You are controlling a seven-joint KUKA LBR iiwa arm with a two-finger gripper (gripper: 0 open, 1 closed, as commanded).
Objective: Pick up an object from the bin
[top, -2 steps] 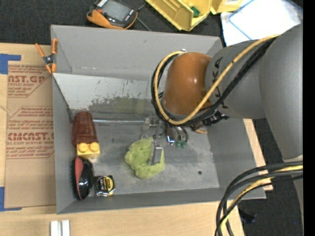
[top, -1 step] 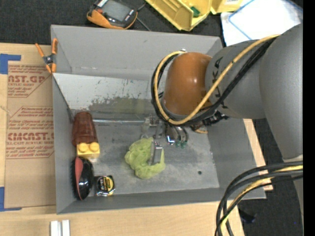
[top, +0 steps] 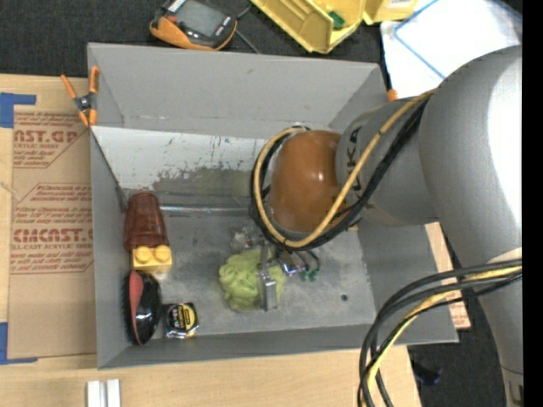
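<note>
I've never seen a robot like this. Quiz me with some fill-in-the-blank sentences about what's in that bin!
1. As the camera sees it, the gripper is down at the ____ side of the yellow-green crumpled lump.
2. The yellow brick lies near the ____ wall of the bin.
3. The small tape measure is black and ____.

Missing words: right; left; yellow.

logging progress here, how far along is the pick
Done: the arm is down in the bin, its hand at the right edge of the yellow-green lump mid-floor. Under way: no grasp is visible; the lump lies on the floor. Left: grip and lift it out.
</note>
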